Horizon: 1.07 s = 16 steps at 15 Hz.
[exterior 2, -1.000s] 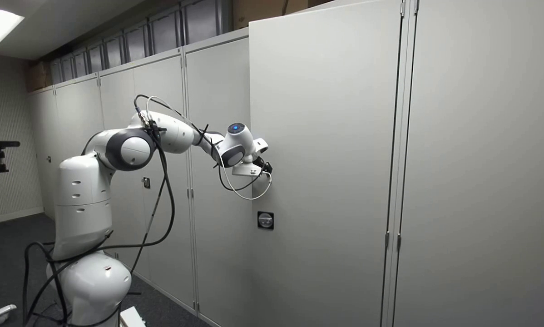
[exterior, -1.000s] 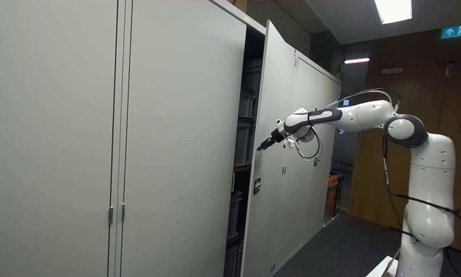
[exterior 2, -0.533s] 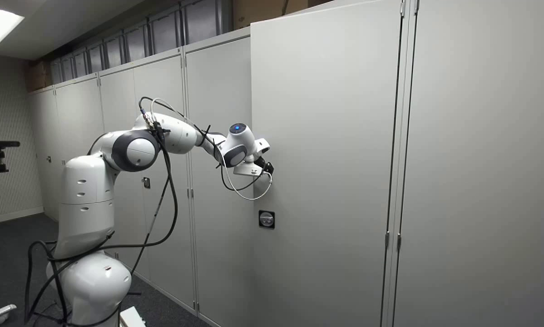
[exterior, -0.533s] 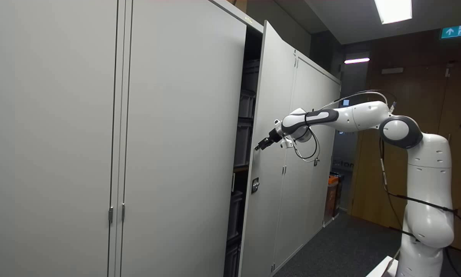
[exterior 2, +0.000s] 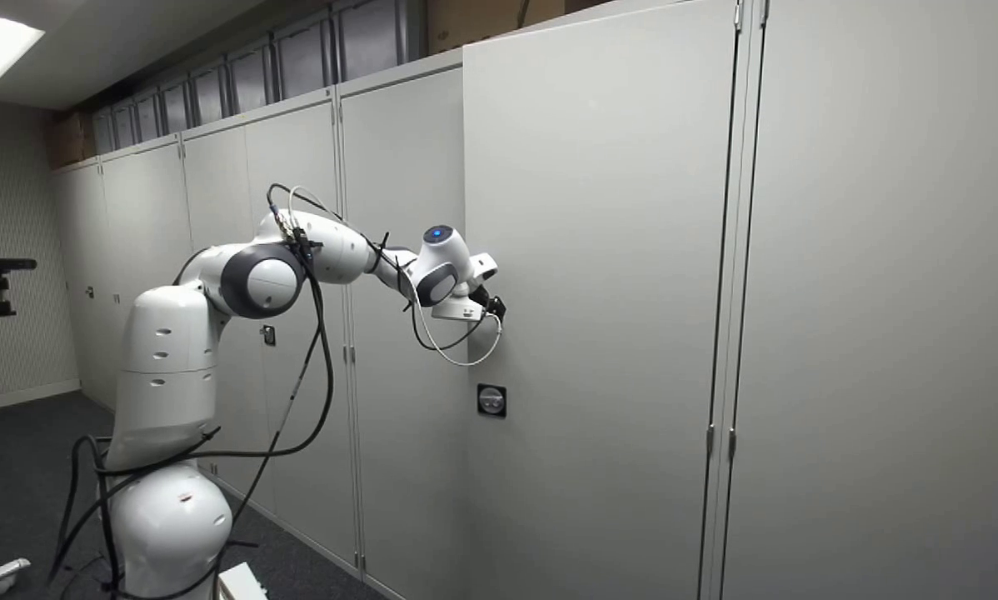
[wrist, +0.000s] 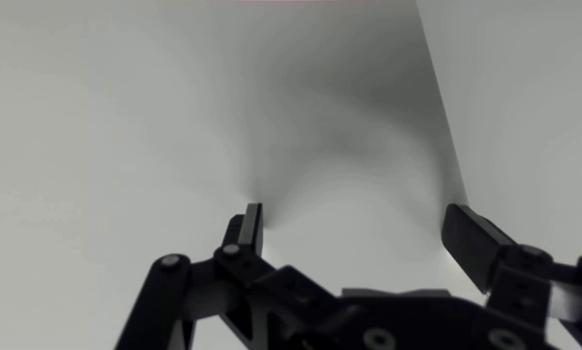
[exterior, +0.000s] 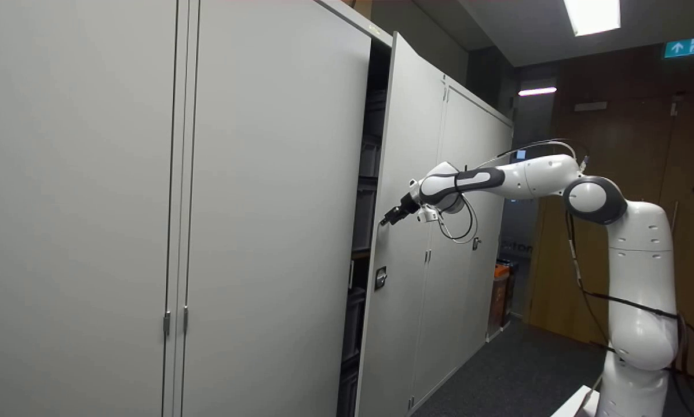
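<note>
Your fingers [wrist: 471, 243] stand wide apart, with only the smooth grey face of a cabinet door [exterior 2: 607, 250] filling the space between them. Their tips are right at that face; whether they touch it, you cannot tell for certain. In the wrist view, a straight edge runs just beside one finger, with a lighter panel [wrist: 529, 121] past it. The door stands ajar, and your fingers are near its free edge in both exterior views. Below them, on the same door, is a latch [exterior 2: 491, 401] in a dark square plate. Past the free edge, beyond your fingers, a dark gap [exterior: 380, 66] shows stacked grey bins [exterior: 363, 217]. Behind your fingers stretches the white arm [exterior 2: 170, 350]; high above them, a cardboard box [exterior 2: 499, 18] tops the cabinets [exterior 2: 291, 150].
</note>
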Motion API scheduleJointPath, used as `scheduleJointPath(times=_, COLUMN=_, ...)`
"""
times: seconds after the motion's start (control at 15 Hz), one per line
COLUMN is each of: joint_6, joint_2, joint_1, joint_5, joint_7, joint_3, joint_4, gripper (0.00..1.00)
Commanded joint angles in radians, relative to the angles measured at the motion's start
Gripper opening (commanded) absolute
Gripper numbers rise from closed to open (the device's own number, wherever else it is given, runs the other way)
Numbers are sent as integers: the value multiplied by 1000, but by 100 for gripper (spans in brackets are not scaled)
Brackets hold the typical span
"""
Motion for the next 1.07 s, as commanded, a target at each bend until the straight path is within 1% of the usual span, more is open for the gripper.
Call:
scheduleJointPath(times=0.0, joint_6=-7, joint_2=39, joint_1=-51, joint_5=-53, joint_7=58, joint_3=48, joint_4=66, gripper=100)
scheduleJointPath(times=0.27, joint_6=-11, joint_2=57, joint_1=-67, joint_5=-78, joint_7=80, joint_3=67, joint_4=92, gripper=100)
scheduleJointPath(times=1.0, joint_6=-21, joint_2=104, joint_1=-79, joint_5=-114, joint_7=97, joint_3=85, joint_4=154, gripper=100)
